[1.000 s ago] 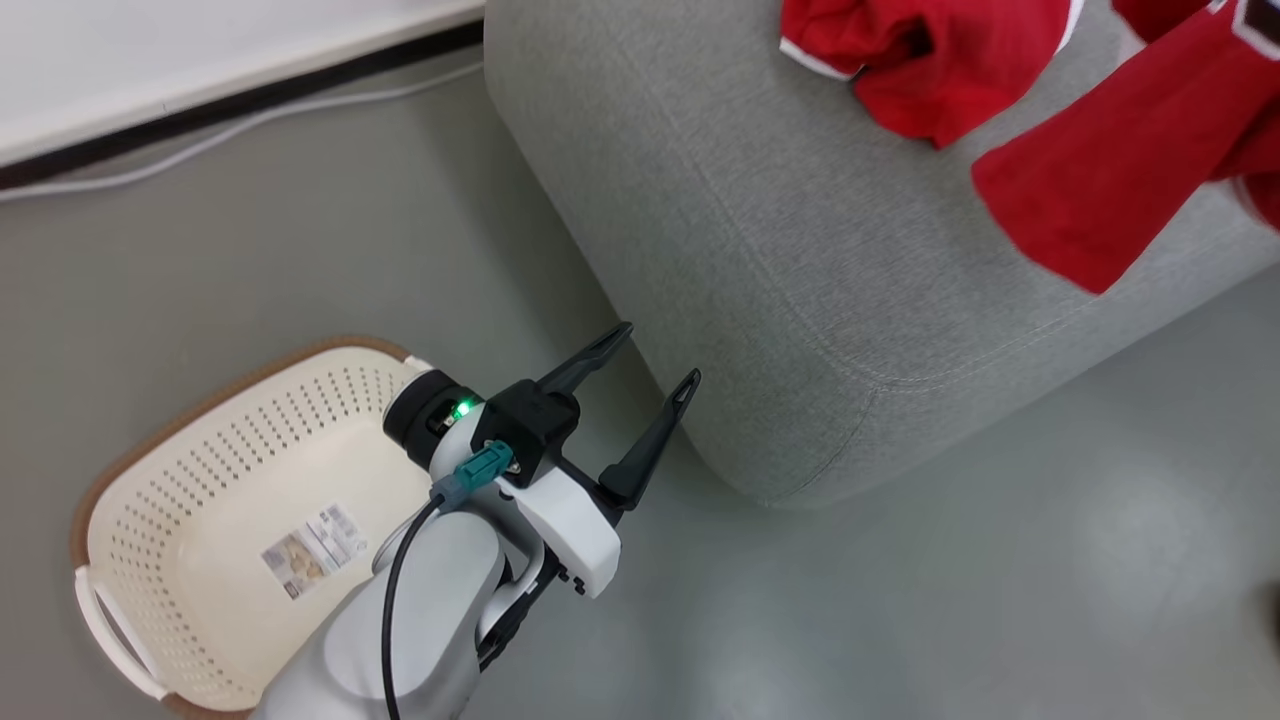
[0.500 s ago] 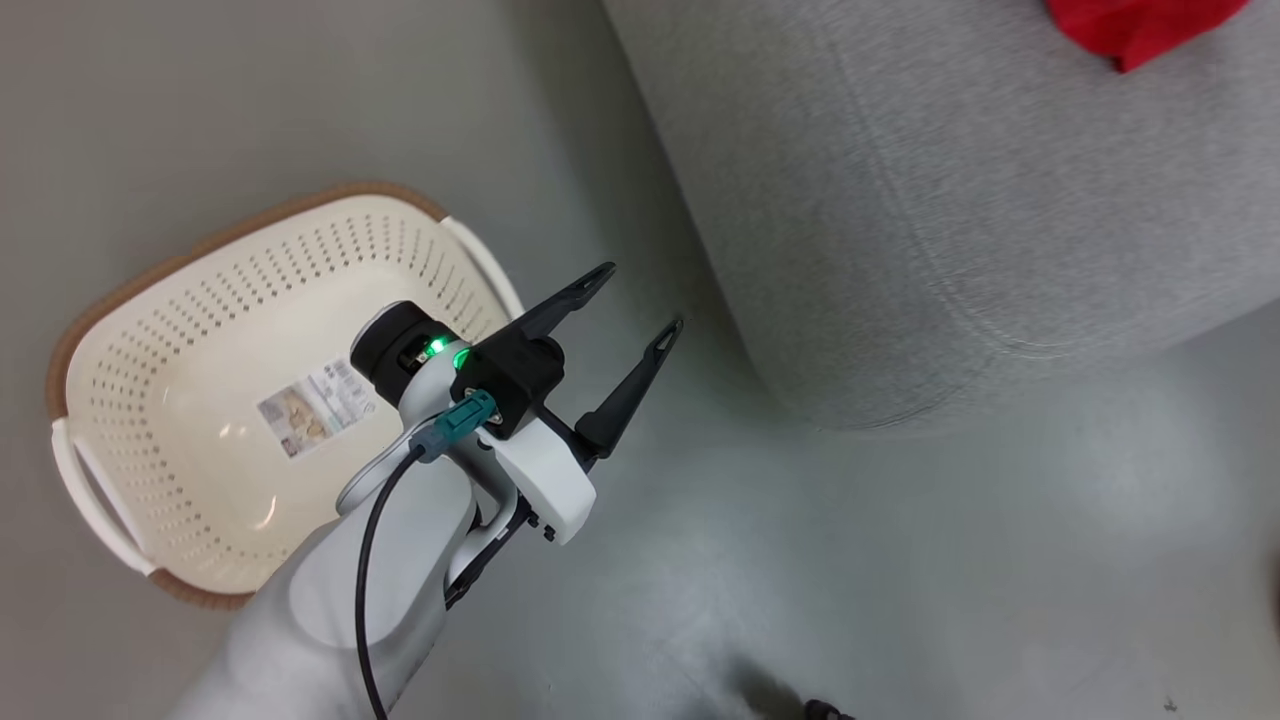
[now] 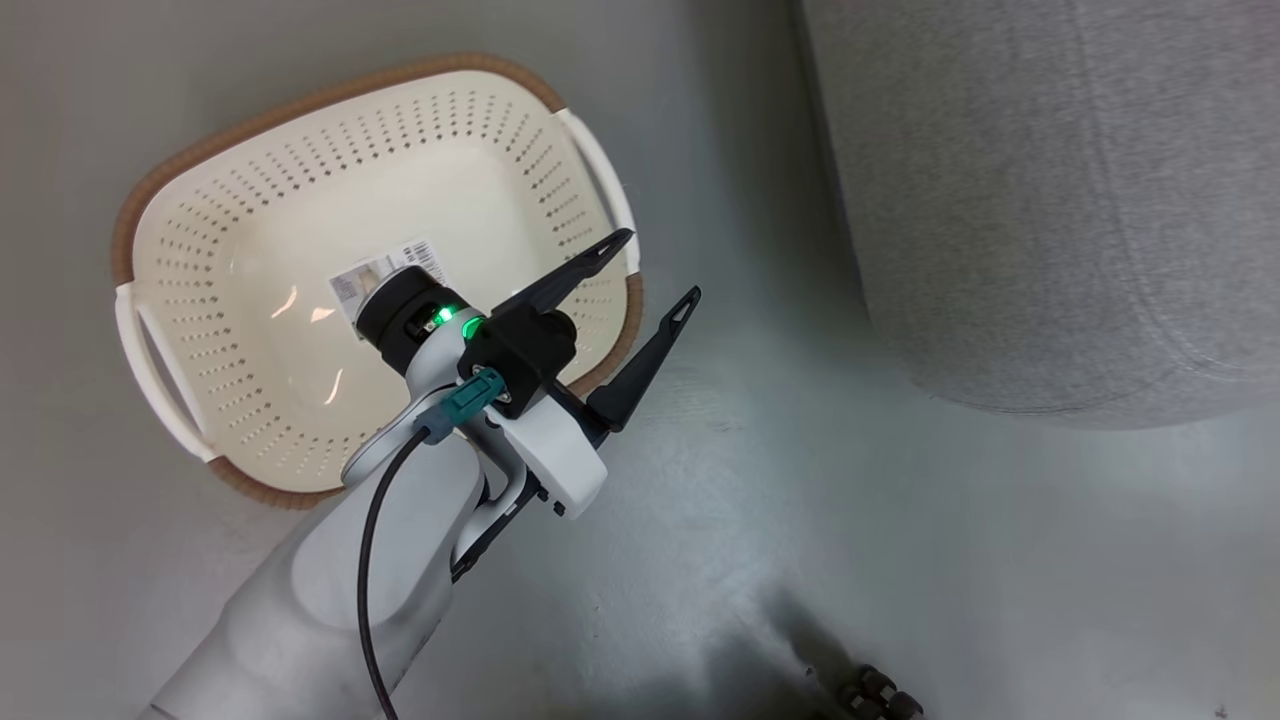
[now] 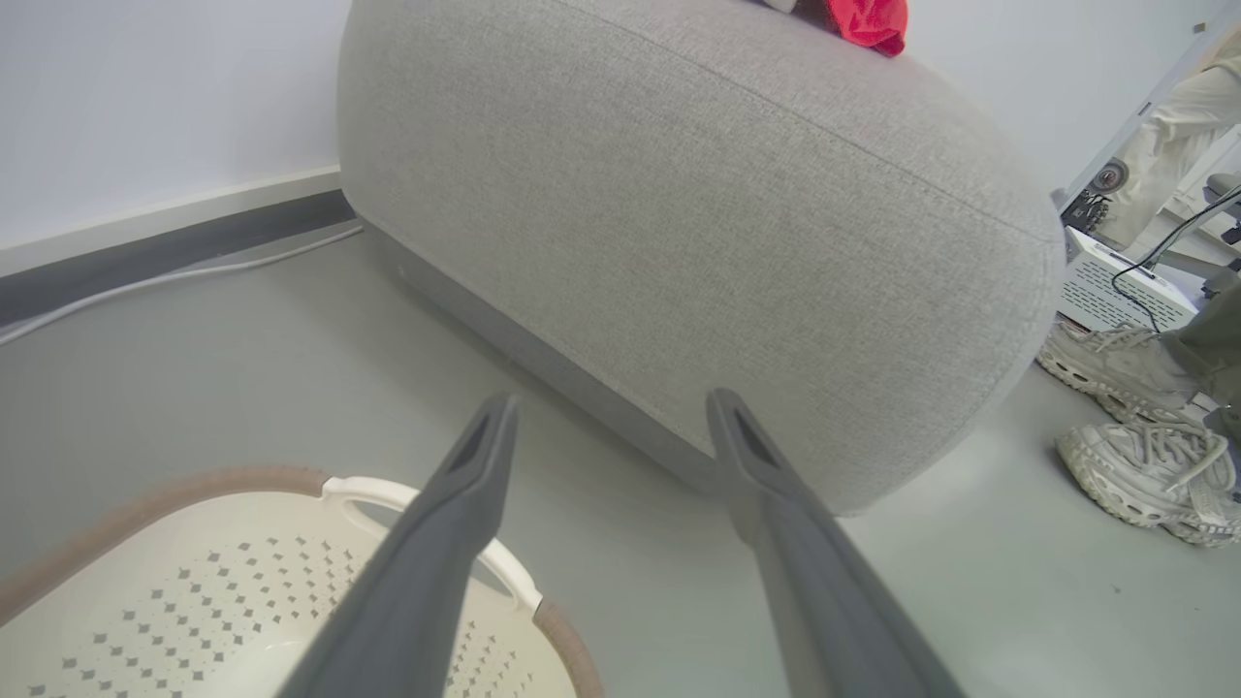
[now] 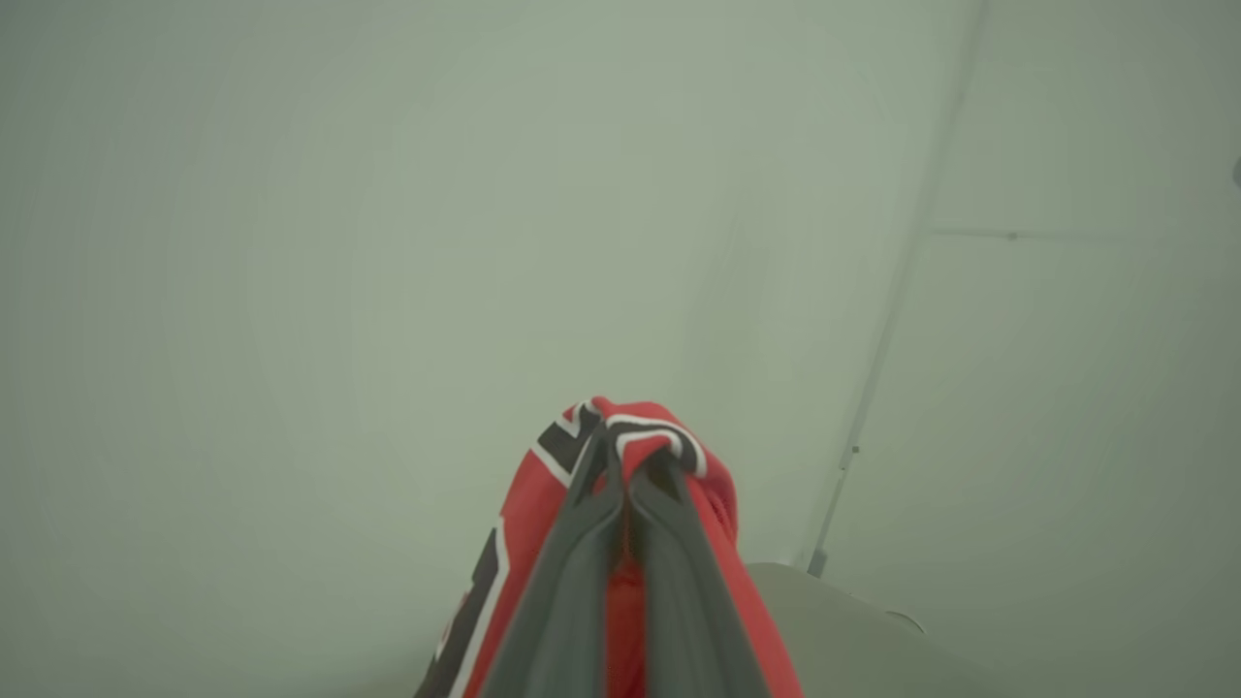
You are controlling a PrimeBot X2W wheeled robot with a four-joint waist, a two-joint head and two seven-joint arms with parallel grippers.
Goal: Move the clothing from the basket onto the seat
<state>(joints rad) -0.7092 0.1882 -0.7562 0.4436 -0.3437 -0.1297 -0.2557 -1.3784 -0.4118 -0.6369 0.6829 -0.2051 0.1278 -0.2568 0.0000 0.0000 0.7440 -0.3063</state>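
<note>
The cream basket [image 3: 240,180] stands on the floor with nothing in it but a paper label [image 3: 385,272]; its rim also shows in the left wrist view [image 4: 242,480]. Over its right rim hangs my left gripper [image 3: 660,268], open and holding nothing, also seen from the wrist [image 4: 609,419]. The grey sofa [image 3: 1060,180] rises to the right, apart from the basket. A bit of red clothing [image 4: 868,19] lies on top of the sofa [image 4: 698,213]. In the right wrist view my right gripper [image 5: 630,446] is shut on the red jersey [image 5: 528,523] with black-and-white lettering, held up before a pale wall.
Grey floor [image 3: 800,520] stretches between basket and sofa. A person's pale shoes [image 4: 1144,456] stand on the floor beyond the sofa's right end, beside a white box [image 4: 1115,286] with cables. A dark wheel part [image 3: 870,690] sits at the head view's bottom edge.
The head camera has swung down and left: the basket now sits higher and fully in view, and the red garments on the sofa have left the picture. My left gripper stays open.
</note>
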